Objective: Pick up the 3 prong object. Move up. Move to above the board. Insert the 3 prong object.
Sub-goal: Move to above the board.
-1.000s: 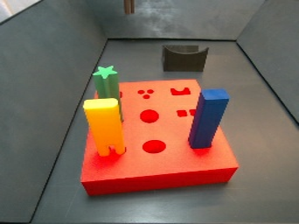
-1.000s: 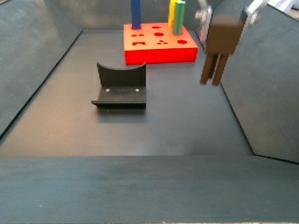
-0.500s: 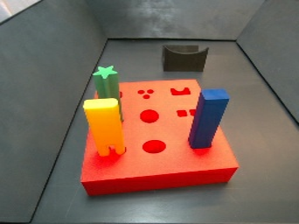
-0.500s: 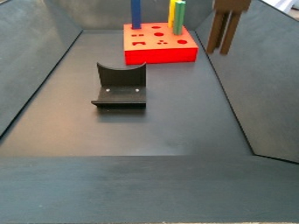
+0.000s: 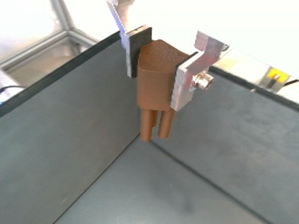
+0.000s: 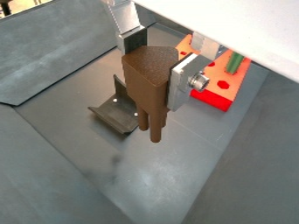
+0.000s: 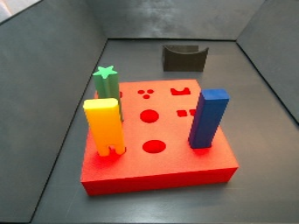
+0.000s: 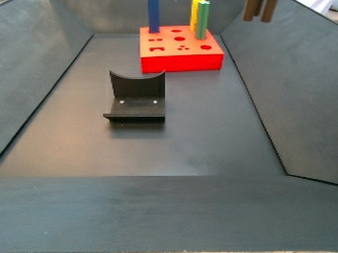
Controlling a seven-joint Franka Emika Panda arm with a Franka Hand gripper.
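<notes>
My gripper is shut on the 3 prong object, a slim brown block with short prongs pointing down. Both wrist views show it clamped between the silver fingers, hanging high above the dark floor. In a side view only its prong tips show at the upper edge, to the right of the board and high above the floor. The board is a thick red slab with cutout holes; it also shows in a side view and a wrist view. The gripper is out of view in a side view.
On the board stand a blue block, a yellow-orange pronged block and a green star-topped block. The dark fixture stands on the floor in front of the board, below the held piece in a wrist view. Grey walls enclose the floor.
The gripper has risen with the 3 prong object; in the side view it went from fully visible beside the board to only prong tips at the upper edge.
</notes>
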